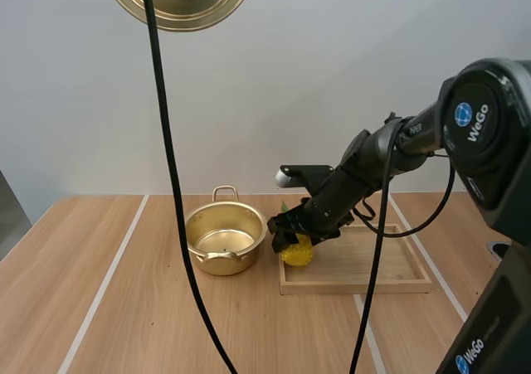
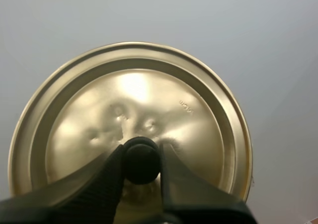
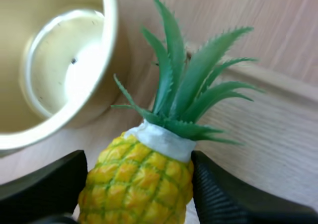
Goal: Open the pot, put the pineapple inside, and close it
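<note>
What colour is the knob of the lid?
Black; the knob shows best in the left wrist view, against the golden lid.

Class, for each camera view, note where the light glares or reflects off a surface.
High view: the pot gleams inside, and so does the raised lid. Left wrist view: a bright glare patch on the lid, above the left pincer. Right wrist view: glare washes the pot's inside pale, beside the pineapple in the right pincer.

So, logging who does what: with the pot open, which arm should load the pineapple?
Right: the right gripper pinches the pineapple beside the open pot; the left gripper holds the lid aloft.
</note>
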